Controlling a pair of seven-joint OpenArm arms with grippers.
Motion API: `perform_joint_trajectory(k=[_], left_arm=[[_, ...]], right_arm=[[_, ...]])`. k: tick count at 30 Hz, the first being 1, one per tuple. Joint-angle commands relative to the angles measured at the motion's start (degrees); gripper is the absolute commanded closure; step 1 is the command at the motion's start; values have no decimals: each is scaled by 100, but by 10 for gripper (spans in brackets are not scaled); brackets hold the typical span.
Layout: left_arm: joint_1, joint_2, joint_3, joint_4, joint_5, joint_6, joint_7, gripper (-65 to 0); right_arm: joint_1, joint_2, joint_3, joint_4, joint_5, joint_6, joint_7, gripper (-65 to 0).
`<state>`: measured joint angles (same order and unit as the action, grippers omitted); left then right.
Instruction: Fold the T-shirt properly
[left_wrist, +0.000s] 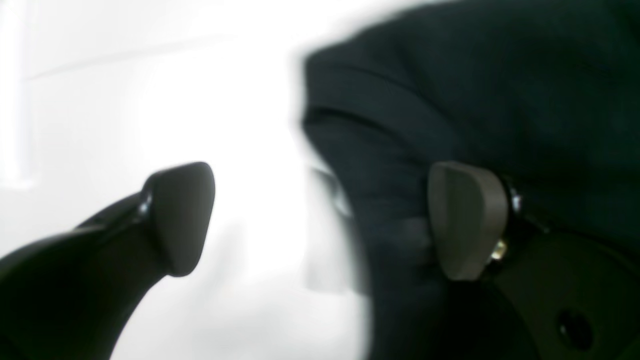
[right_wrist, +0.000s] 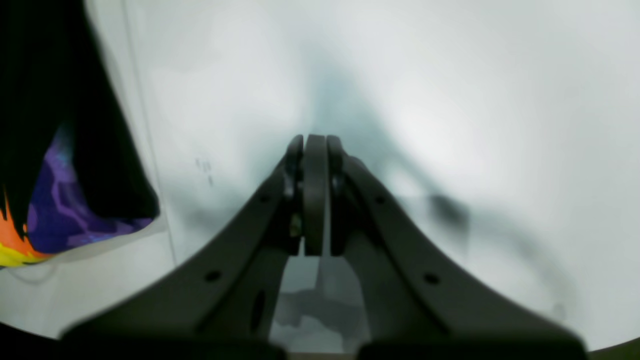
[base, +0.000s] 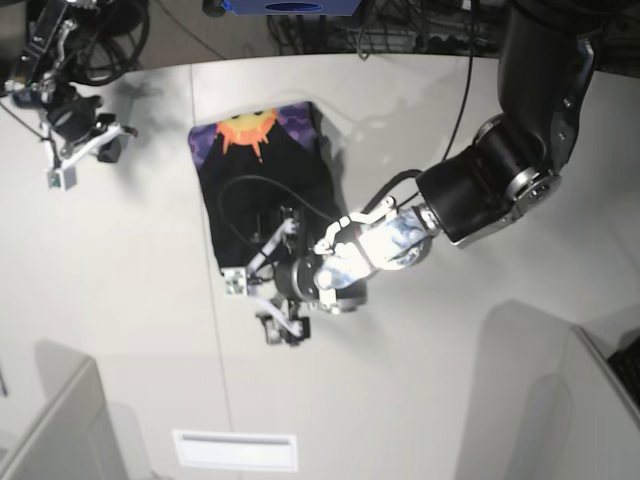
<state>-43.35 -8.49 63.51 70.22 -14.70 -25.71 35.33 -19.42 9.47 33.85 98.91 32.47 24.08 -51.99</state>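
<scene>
T-shirt (base: 265, 195) lengthwise, sun print at far end

A robotics lab, by the look of it: a plain white bench (base: 450, 380) carries the work, with tangled black cables (base: 420, 25) and a blue box (base: 295, 6) beyond the bench's far edge, and grey partition panels (base: 50, 430) at its near corners.
</scene>
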Motion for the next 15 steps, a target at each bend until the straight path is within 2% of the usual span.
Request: perform_joint_trajectory(k=[1, 4, 8, 11, 12, 14, 15], left_arm=[[-197, -8, -254, 209, -11, 44, -56, -650], [-73, -52, -685, 447, -398, 44, 269, -650], [261, -105, -1309, 1167, -776, 44, 331, -650], [1008, -544, -2311, 2038, -961, 44, 498, -650], [1298, -650, -2654, 2372, -978, 53, 586, -619], [2072, -905, -3366, 3066, -917, 70, 726, -411], [2458, -1010, -3726, 3453, -855, 70, 753, -280]], right_arm=[[30, 85, 13, 117, 45, 41, 104, 0], [30, 77, 4, 346, 45, 41, 113, 0], [-14, -11, 40, 891, 10, 41, 78, 0], [-234, -11, 40, 1181, 10, 41, 104, 0], [-339, -2, 40, 1251, 10, 41, 104, 0], [-621, 6, 48, 1410, 10, 41, 113, 0], [-770, 6, 48, 1524, 10, 41, 122, 0]])
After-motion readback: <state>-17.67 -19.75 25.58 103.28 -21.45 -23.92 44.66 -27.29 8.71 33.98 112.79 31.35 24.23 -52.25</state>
